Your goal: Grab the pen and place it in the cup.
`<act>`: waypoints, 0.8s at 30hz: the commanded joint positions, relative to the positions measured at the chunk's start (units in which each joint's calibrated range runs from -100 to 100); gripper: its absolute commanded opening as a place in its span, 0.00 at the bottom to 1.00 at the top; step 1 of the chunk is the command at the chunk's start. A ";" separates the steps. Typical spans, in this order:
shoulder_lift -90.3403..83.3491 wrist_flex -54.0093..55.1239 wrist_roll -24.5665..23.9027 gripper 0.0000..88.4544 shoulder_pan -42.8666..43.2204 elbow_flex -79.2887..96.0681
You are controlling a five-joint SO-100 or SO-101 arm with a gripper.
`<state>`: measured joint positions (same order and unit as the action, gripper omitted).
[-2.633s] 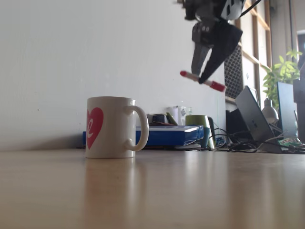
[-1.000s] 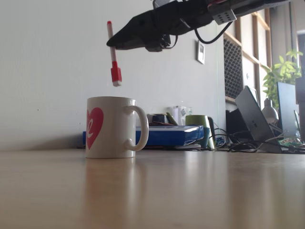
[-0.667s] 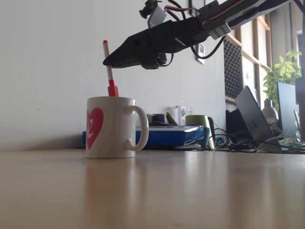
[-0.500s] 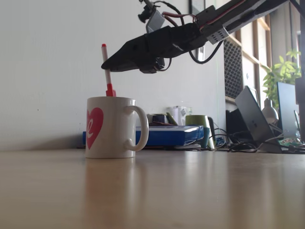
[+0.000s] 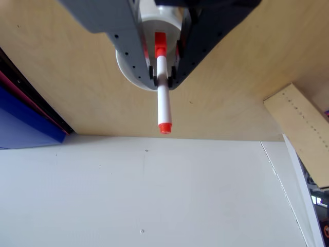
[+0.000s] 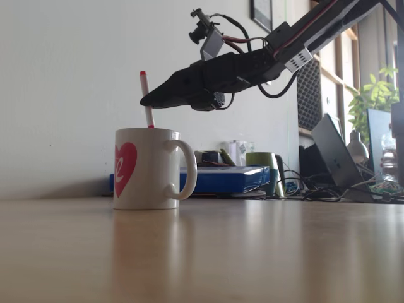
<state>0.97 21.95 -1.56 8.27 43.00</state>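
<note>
Soft daylight from the right; tabletop foreground blurred, slight glare.

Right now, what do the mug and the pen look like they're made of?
The mug: probably glazed ceramic, judging by its smooth white wall with a soft sheen and a printed red heart. The pen in the claw: likely plastic, with a matte white barrel and red ends.

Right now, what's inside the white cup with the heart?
The pen stands in the cup, capped end down, with the gripper at its barrel. Its white barrel sticks out above the rim. The cup's wall hides its lower part and the bottom.
</note>
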 commanded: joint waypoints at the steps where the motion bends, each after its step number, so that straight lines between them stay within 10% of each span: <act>1: -1.05 2.09 0.35 0.02 -0.38 0.33; 24: -1.13 1.49 0.35 0.16 -0.38 0.42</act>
<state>0.97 22.88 -1.47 8.27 43.71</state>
